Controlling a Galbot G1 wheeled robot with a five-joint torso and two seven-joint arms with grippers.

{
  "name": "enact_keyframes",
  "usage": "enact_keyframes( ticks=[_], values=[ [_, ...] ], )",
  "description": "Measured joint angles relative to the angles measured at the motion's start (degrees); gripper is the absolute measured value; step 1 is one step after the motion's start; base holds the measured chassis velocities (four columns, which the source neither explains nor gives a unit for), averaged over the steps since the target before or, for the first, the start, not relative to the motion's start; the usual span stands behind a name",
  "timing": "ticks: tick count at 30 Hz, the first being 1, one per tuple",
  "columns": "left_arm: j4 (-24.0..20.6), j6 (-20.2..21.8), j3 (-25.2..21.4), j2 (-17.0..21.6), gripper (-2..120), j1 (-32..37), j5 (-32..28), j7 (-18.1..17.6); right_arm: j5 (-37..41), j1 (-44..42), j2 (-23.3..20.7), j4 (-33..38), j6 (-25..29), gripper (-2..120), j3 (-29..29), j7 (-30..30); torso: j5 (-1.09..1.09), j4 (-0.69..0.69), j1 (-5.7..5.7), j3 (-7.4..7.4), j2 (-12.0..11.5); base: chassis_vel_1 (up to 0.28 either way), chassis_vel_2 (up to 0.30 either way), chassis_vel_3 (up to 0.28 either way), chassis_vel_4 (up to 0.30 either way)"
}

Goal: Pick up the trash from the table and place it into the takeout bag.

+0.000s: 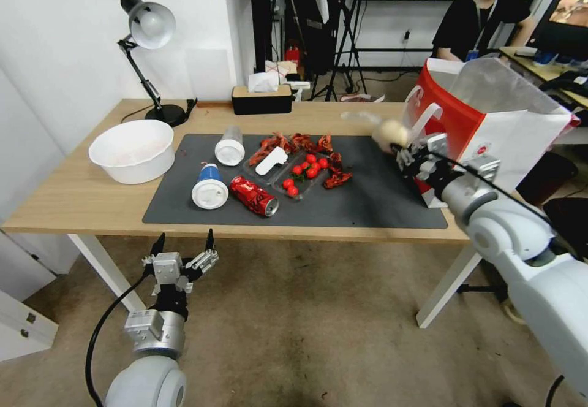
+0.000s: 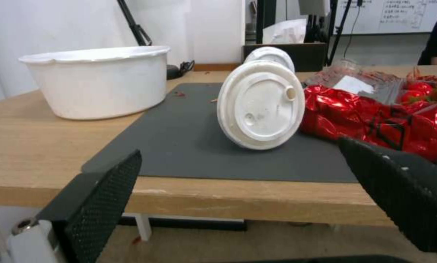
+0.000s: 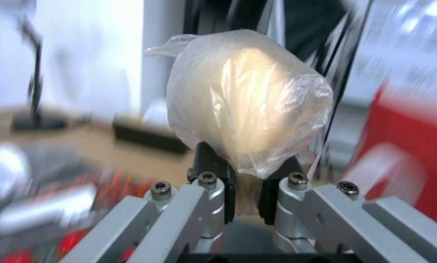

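Head view: blue cup (image 1: 209, 185) lid-forward, sideways.

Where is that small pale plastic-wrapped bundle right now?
The small pale plastic-wrapped bundle is off the table, pinched in the right tool on the robot's right, beside the large white paper takeout bag with red sides and above the dark grey mat.

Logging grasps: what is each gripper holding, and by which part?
The right gripper pinches the small pale bundle by its lower plastic end, beside the takeout bag. The left gripper holds nothing.
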Motion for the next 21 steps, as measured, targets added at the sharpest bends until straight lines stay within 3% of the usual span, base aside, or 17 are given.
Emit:
enact_keyframes(
  ticks=[2,7,18,21],
  values=[
    [0.0,0.0,0.0,0.0,100,0.1,0.0,0.0,0.7,1.8,-0.1,-0.4,4.1,7,1.1,2.3,0.00,0.01,0.00,0.00,0.0,0.000,0.000,0.000,0.000],
    [0.0,0.0,0.2,-0.2,100,0.1,0.0,-0.1,4.4,5.3,-0.5,-1.9,6.3,7,1.7,10.1,-0.01,0.01,0.01,0.00,0.0,0.000,0.000,0.000,0.000],
    [0.0,-0.2,0.2,-0.2,100,0.3,0.0,-0.1,6.0,7.3,-1.4,-3.5,2.5,7,2.8,17.6,0.01,0.00,0.02,0.00,0.0,0.000,0.000,0.000,0.000],
    [0.0,-0.2,0.0,-0.2,100,0.3,0.0,-0.1,6.5,7.3,-1.9,-3.6,0.6,21,3.2,20.0,0.00,0.00,0.01,0.00,0.0,0.000,0.000,0.000,0.000]
  ],
)
